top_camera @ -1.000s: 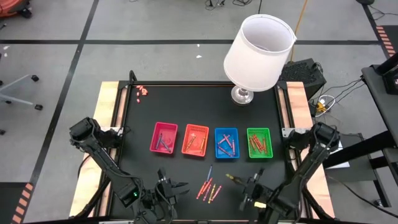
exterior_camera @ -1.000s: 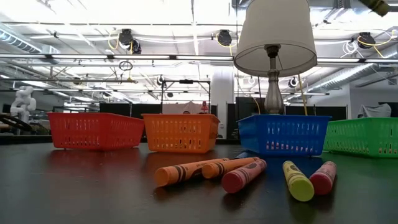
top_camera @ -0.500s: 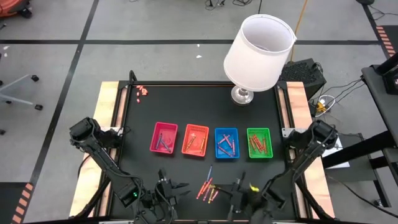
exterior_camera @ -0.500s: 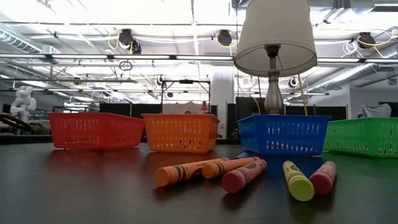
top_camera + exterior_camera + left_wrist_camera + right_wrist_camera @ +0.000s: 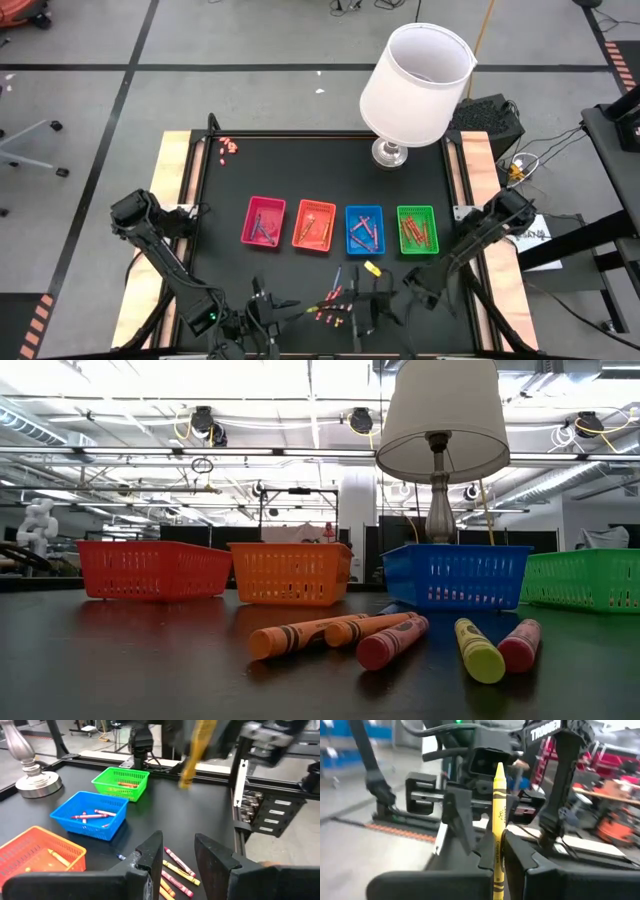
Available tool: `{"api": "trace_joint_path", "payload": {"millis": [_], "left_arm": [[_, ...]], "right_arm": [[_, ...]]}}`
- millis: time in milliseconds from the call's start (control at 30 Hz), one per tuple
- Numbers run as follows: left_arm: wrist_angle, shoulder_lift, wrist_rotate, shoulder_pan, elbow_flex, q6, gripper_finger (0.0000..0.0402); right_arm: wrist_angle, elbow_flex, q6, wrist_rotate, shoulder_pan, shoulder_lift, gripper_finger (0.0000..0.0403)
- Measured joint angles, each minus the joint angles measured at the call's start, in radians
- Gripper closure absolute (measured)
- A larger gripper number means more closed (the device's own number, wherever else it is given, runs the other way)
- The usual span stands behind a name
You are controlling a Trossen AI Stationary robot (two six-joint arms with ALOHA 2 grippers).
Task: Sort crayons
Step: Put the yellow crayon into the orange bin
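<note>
Yellow crayon [image 5: 498, 827] pinched upright in the right gripper [image 5: 372, 290] jaws, lifted just beside the blue tray [image 5: 363, 229] for sorting, loose crayons [image 5: 334, 301] near it, left gripper [image 5: 177, 852] jaws partly open, idle.

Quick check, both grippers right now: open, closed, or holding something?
Left gripper: open and holding nothing, near the table's front edge.
Right gripper: closed on a yellow crayon, lifted above the table.
</note>
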Motion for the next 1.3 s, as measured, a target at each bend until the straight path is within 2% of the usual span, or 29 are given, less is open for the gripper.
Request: {"api": "trace_joint_path", "payload": {"millis": [233,433,700,900,1033,1300], "left_arm": [[-0.004,0.000,-0.036,-0.026,0.000,0.040,0.0291],[0.000,0.004,-0.072,-0.016,0.000,0.079,0.0291],[0.015,0.062,-0.078,0.018,-0.001,0.085,0.0291],[0.030,0.066,-0.064,0.029,-0.001,0.085,0.0291],[0.060,0.066,-0.063,0.027,-0.001,0.121,0.0291],[0.134,0.066,-0.029,0.028,-0.001,0.192,0.0291]], "right_arm": [[0.461,-0.242,0.033,-0.148,-0.066,0.001,0.0399],[0.660,-0.336,0.039,-0.177,-0.070,0.001,0.0399],[0.658,-0.340,0.018,-0.215,-0.069,0.001,0.0399],[0.642,-0.340,-0.202,-0.282,-0.063,0.001,0.0399],[0.635,-0.340,-0.323,-0.281,-0.064,0.001,0.0399],[0.587,-0.340,-0.374,-0.281,-0.064,0.001,0.0399]]}}
